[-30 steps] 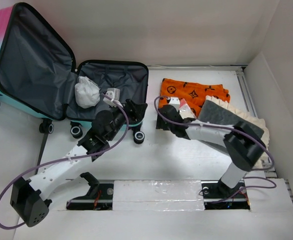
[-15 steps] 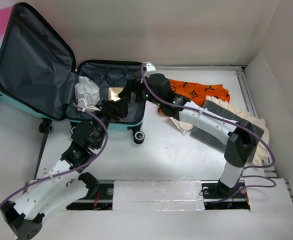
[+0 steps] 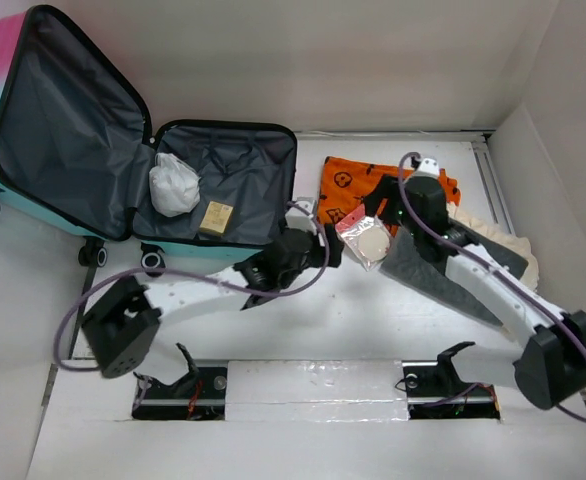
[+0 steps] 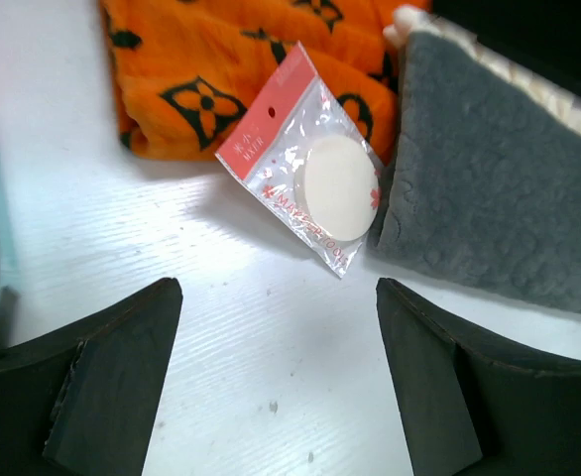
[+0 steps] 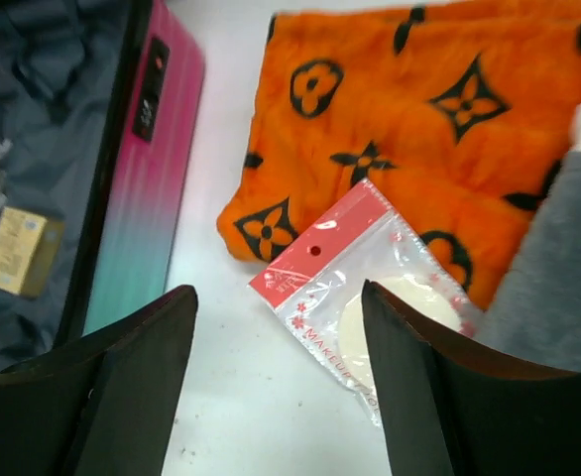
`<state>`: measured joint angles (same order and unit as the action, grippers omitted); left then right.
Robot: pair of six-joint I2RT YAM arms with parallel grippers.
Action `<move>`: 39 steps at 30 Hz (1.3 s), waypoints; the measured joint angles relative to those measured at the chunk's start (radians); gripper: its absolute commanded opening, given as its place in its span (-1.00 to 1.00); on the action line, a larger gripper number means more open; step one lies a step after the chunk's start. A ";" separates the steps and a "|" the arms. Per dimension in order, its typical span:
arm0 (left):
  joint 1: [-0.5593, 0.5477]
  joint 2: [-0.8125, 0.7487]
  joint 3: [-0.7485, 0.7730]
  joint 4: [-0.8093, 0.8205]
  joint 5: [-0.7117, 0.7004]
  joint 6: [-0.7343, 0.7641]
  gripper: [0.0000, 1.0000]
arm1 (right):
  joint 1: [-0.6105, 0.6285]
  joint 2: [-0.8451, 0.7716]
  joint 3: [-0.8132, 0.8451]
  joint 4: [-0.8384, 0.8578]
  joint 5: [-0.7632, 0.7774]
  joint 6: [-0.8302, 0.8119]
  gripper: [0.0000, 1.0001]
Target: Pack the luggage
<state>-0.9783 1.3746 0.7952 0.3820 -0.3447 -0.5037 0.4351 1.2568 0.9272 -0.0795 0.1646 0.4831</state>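
Pink-to-teal shell and dark grey lining mark the luggage, which lies open at the far left of the table. Its lid is propped up on the left and its lower half lies flat, with a white bundle and a small yellow box inside. From both grippers the case lies to the left. The left gripper is nearer, just beside the case's right wall, and the right gripper hovers over the orange patterned cloth. Both stand wide, with nothing between their fingers.

Between them lies a sponge packet, its long axis slanted, its red end on the cloth and one side against the grey fleece. We judge it the likely next item (either arm could reach it), to be carried leftward over the case's wall. White walls close in the white table at the back and right.
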 measured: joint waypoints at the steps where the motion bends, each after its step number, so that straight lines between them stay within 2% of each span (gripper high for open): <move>1: 0.000 0.047 0.016 0.010 0.010 -0.006 0.50 | -0.015 -0.035 -0.013 0.001 0.010 0.000 0.39; 6: 0.035 0.278 0.133 0.098 0.104 -0.091 0.50 | -0.085 -0.185 -0.045 0.005 0.014 0.002 0.34; 12: 0.064 0.505 0.225 0.195 0.163 -0.214 0.43 | -0.124 -0.244 -0.078 0.018 -0.035 -0.005 0.40; 21: 0.063 0.650 0.294 0.243 0.164 -0.298 0.37 | -0.134 -0.285 -0.114 0.004 -0.156 -0.023 0.40; 22: 0.063 0.656 0.301 0.258 0.164 -0.302 0.30 | -0.134 -0.289 -0.116 0.005 -0.167 -0.024 0.40; 24: 0.064 0.671 0.311 0.292 0.164 -0.310 -0.06 | -0.134 -0.301 -0.125 0.004 -0.185 -0.024 0.40; 27: 0.064 0.685 0.313 0.332 0.163 -0.323 -1.00 | -0.134 -0.311 -0.126 0.002 -0.203 -0.026 0.40; 33: 0.063 0.666 0.269 0.379 0.166 -0.314 -1.00 | -0.127 -0.339 -0.135 0.003 -0.214 -0.027 0.40; 39: 0.056 0.429 0.085 0.353 0.202 -0.281 -1.00 | -0.126 -0.342 -0.138 0.002 -0.214 -0.027 0.40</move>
<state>-0.9226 1.8038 0.8799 0.7349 -0.1429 -0.7849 0.3088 0.9146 0.7891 -0.0776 -0.0494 0.4557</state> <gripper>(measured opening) 0.006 0.700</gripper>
